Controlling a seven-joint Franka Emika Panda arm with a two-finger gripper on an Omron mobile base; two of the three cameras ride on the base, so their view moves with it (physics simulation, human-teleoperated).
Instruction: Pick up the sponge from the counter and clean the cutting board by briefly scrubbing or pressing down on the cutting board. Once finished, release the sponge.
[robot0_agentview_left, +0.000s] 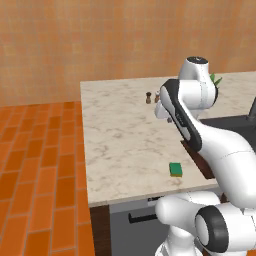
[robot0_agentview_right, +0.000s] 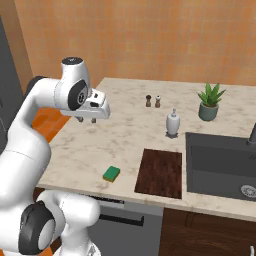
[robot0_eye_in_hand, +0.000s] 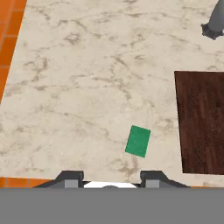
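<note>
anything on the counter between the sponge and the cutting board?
Nothing: in the right base view only bare counter separates the sponge from the cutting board. The hand view shows the same marbled gap.

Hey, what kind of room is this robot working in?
Most likely a kitchen: a marbled stone counter with a dark sink set into it, a wooden cutting board and a sponge lying on top, and a mottled orange wall behind.

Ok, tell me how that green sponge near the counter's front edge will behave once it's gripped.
The sponge looks like a small soft block, so it is probably light and will likely squash between the fingers. It lies flat on the counter, so rolling or tipping seems unlikely. Pushed, it may just slide on the smooth stone.
</note>
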